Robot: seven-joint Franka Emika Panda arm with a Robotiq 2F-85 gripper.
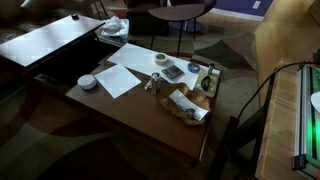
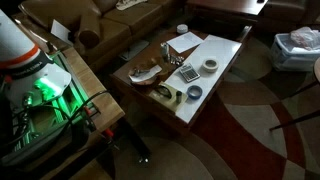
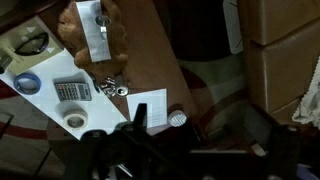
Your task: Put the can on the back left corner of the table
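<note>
The can (image 1: pixel 153 84) is a small dark cylinder with a pale top. It stands near the middle of the dark brown table (image 1: pixel 150 125), between the paper sheet (image 1: pixel 118 78) and the calculator (image 1: pixel 172 72). In the wrist view the can (image 3: pixel 120 90) is small, above the paper sheet (image 3: pixel 148 108). My gripper (image 3: pixel 190 140) is only a dark shape at the bottom of the wrist view, high above the table's edge and well away from the can. Its jaws are too dark to read. The gripper shows in neither exterior view.
On the table are a round white tub (image 1: pixel 88 81), a white tape roll (image 1: pixel 161 60), a brown wooden bowl with a strip of paper in it and a blue roll (image 3: pixel 27 84). A white-topped surface (image 1: pixel 50 40) stands behind, and a small round table (image 1: pixel 178 12) farther back.
</note>
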